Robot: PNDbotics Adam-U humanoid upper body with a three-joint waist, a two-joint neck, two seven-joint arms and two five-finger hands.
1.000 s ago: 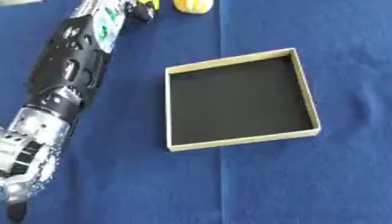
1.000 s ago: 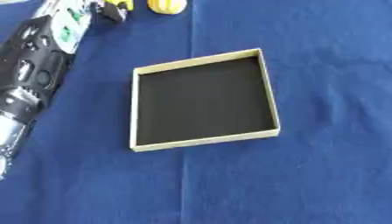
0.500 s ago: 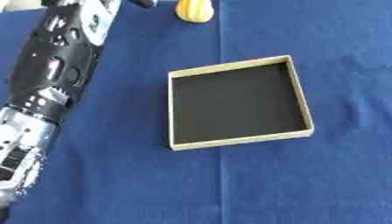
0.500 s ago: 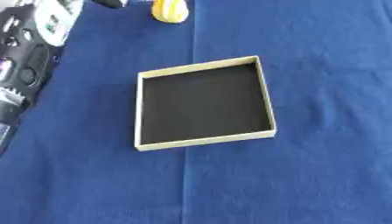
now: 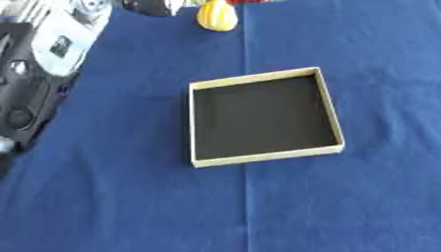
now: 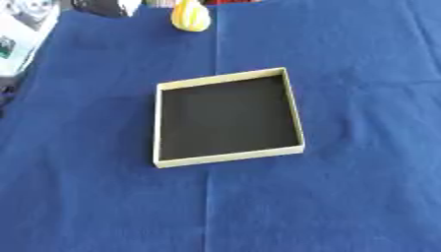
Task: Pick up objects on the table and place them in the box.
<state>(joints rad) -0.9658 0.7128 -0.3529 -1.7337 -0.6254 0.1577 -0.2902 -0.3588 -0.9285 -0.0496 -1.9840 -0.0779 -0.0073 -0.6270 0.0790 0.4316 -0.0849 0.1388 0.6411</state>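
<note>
Up at the table's far edge, the robot's left hand shows only as a dark shape just beside a yellow, gourd-like object; whether its fingers are spread or curled cannot be told. Its arm lies along the left side. Mid-table, the shallow cream-rimmed box on the blue cloth shows only its dark floor.

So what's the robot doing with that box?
The robot is meant to put things from the table into the box, but nothing is in it yet. The box sits open in the middle of the blue cloth. The robot's left arm reaches along the left side toward the far edge, where a small yellow thing waits. Its left hand shows only as a dark shape at the top edge near that yellow thing, not touching it as far as I can see. The right hand isn't in the picture.
</note>
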